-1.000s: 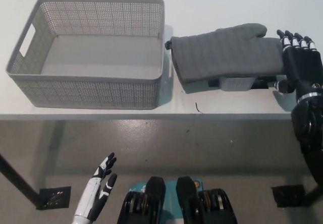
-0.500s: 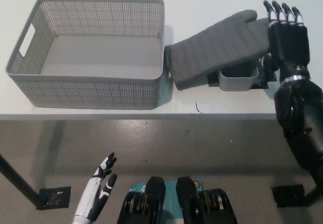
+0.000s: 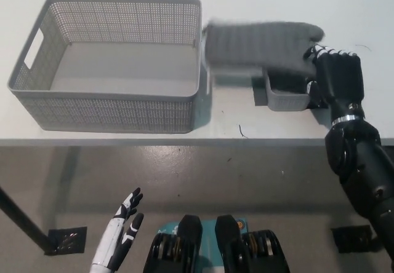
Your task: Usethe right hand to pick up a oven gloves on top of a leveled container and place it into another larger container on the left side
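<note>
Lifting glove clear of small container, carry to basket starts

Head view: the right hand (image 3: 335, 76), black, is clamped on the thumb end of the oven glove (image 3: 258, 44), fingers curled over the fabric. A second ago the glove lay flat across the small container (image 3: 287, 94) with the hand just arriving at its end; half a second ago it was tilted up at the held end, cuff still sagging low. Now the whole glove is off the container, held roughly level and blurred from motion, cuff end just beside the right wall of the large basket (image 3: 104, 64) but not over its rim yet. The small container's open top is partly exposed, nothing resting on it. The basket has not moved and has nothing in it that I can see.

Meaning for the task: pick looks done, grasp seems to hold; transport leftward has barely begun, placing not yet done. Next move likely needs more leftward travel so the glove's bulk clears the basket wall before release. Risk: the long free cuff could catch or drape on the rim.

The left hand (image 3: 123, 224), white, rests low at lower left, below the table (image 3: 295, 128) edge, fingers spread, holding nothing, unchanged.
</note>
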